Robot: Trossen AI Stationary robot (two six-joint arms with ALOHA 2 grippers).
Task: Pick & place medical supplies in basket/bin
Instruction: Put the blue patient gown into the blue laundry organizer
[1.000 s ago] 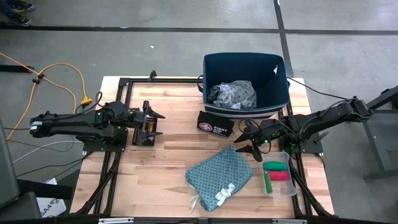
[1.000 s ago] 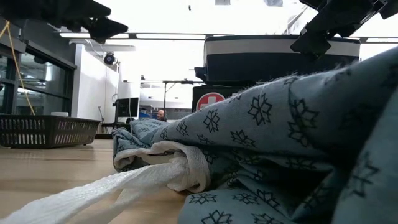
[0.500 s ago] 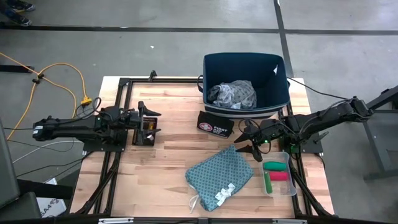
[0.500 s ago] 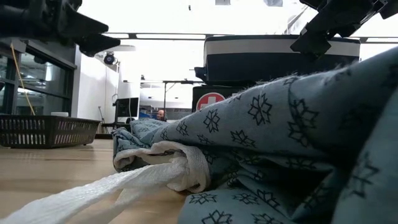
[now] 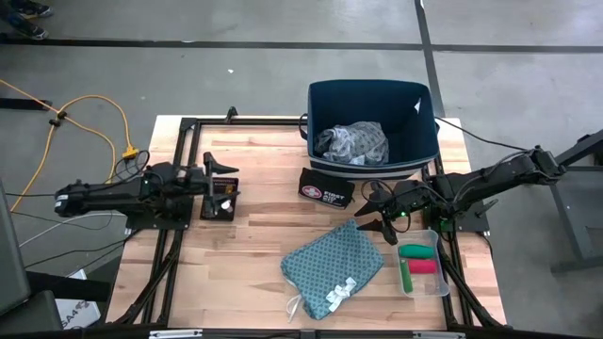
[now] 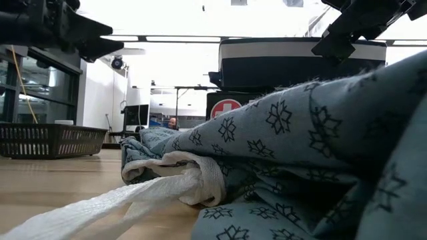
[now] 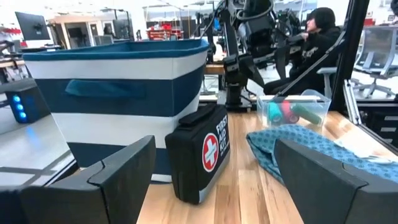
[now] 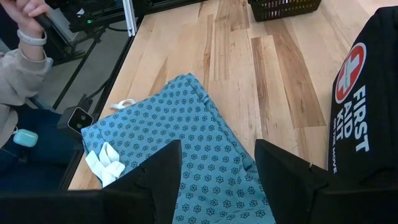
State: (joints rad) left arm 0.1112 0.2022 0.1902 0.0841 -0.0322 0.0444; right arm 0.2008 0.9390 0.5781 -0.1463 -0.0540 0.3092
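A teal patterned cloth (image 5: 334, 262) with white ties (image 5: 339, 294) lies flat near the table's front. My right gripper (image 5: 382, 218) hovers open well above its far corner (image 8: 186, 87), holding nothing. A pale blue-grey cloth (image 5: 350, 143) lies crumpled inside the blue bin (image 5: 419, 141) at the far edge. Green and red rolls (image 5: 419, 259) lie in a clear tray (image 5: 443, 282) at the right. My left gripper (image 5: 229, 181) is pulled back at the table's left, pointing level toward the bin (image 7: 112, 93), open with nothing between its fingers.
A black first aid kit (image 5: 326, 188) stands in front of the bin. A small dark basket (image 6: 50, 140) sits at the table's left, below my left gripper. A person's sleeve and hand (image 8: 22, 56) show beyond the near edge. Bare wood lies between the arms.
My left gripper has drawn back toward the table's left edge and sunk lower, tipping up until it points level. It has stayed open. My right gripper and the cloths have kept still.
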